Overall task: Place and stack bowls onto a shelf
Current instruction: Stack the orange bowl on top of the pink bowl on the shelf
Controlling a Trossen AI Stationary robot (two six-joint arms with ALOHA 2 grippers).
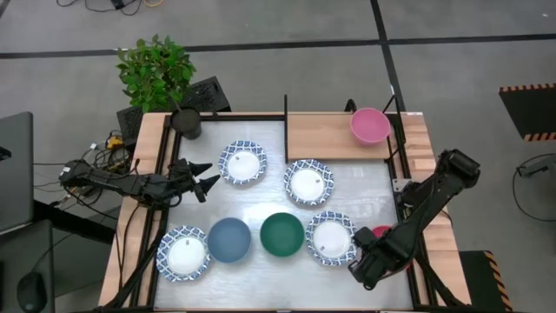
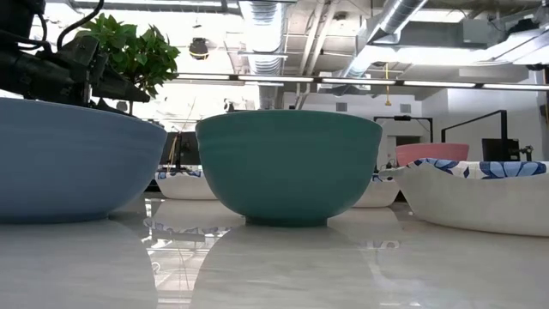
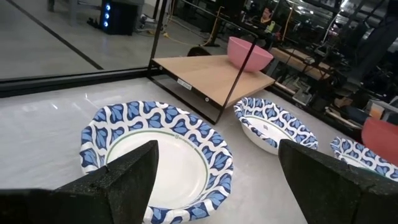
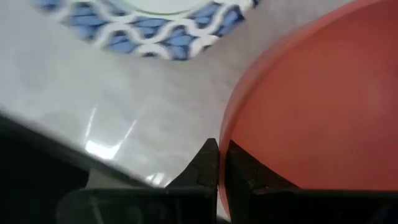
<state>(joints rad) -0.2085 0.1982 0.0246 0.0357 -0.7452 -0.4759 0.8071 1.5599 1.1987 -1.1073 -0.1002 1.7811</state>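
Observation:
The pink bowl (image 1: pixel 369 124) stands on its base at the right end of the wooden shelf (image 1: pixel 326 136). On the table rest four white bowls with blue rims (image 1: pixel 242 163) (image 1: pixel 308 182) (image 1: pixel 330 236) (image 1: pixel 183 253), the blue bowl (image 1: pixel 229 239) and the green bowl (image 1: pixel 282 235). My right gripper (image 1: pixel 372 254) is at the near right edge, shut on the red bowl (image 1: pixel 382 232), which my arm mostly hides. My left gripper (image 1: pixel 204 179) hangs open beside the far-left white bowl (image 3: pixel 155 155), touching nothing. My right gripper (image 4: pixel 219 163) pinches the red bowl's rim (image 4: pixel 222 134) between its two fingers, one finger outside the wall and one inside the hollow. It comes from the table's near right side. Whether the bowl is off the table, I cannot tell.
A potted plant (image 1: pixel 156 71) and a dark cup (image 1: pixel 186 122) stand at the far left corner. Thin black posts (image 1: pixel 285 117) frame the shelf. In the low view the blue bowl (image 2: pixel 69 163) and green bowl (image 2: pixel 287 167) fill the foreground.

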